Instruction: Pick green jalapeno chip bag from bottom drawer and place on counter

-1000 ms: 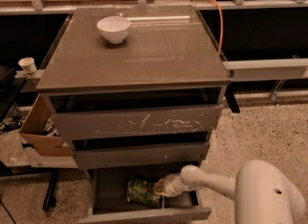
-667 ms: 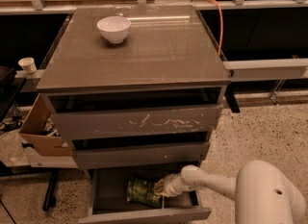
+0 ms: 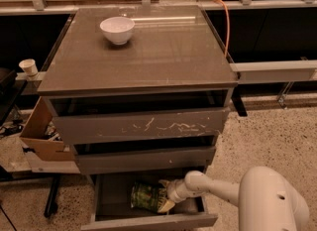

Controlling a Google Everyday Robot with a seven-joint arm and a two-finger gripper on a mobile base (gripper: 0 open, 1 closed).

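Fingers (image 3: 166, 205) of gripper (image 3: 165, 194) spread wide, straddling right edge of green jalapeno chip bag (image 3: 146, 197) in bottom drawer (image 3: 148, 222).

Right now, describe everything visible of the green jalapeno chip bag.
The green jalapeno chip bag is a small crinkly foil pouch, green with darker green and pale print. It lies on the dark floor of the open bottom drawer, near the middle. The gripper sits at its right end, overlapping that edge; it is open and not holding the bag.
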